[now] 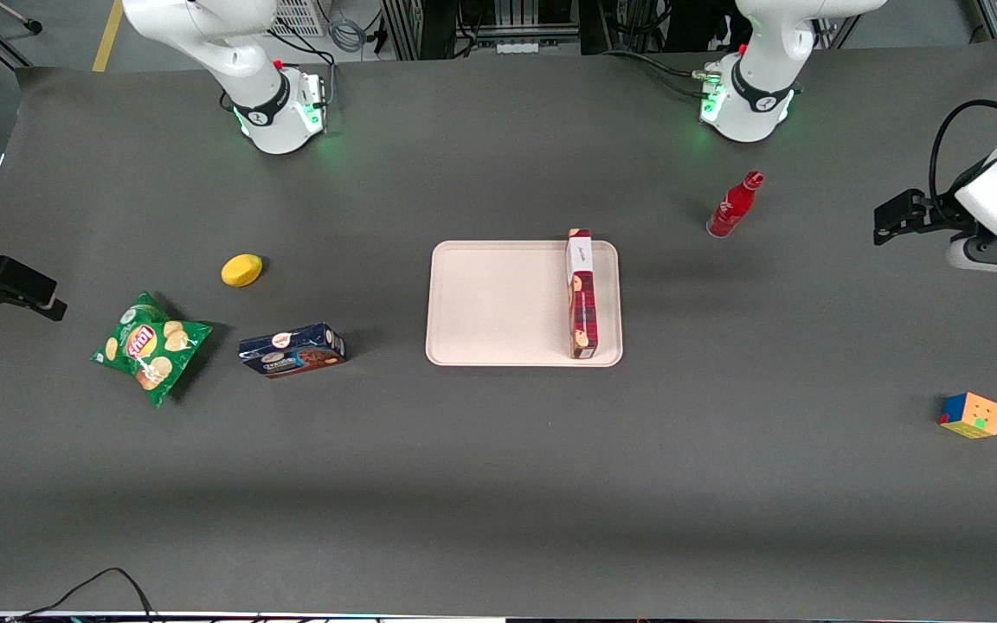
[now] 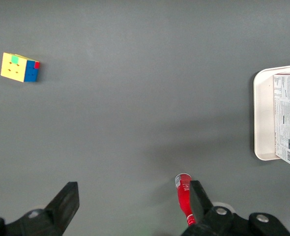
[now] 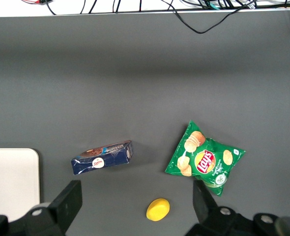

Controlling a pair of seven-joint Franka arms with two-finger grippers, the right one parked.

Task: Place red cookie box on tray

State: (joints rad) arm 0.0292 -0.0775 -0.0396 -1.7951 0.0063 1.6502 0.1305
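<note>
Dark-red plaid: the red cookie box [image 1: 582, 294] is being carried by the tray [image 1: 498, 303], along its edge toward the working arm.

The gripper [image 2: 130, 206] is being held wide and empty above bare table, well apart from the box, near the red bottle [image 1: 734, 206].

The crinkled green chip bag [image 3: 204, 161] carries the red-and-yellow "Lay's" logo. Small print on the dark-red plaid cookie box [image 2: 288, 117] stays unreadable.
</note>
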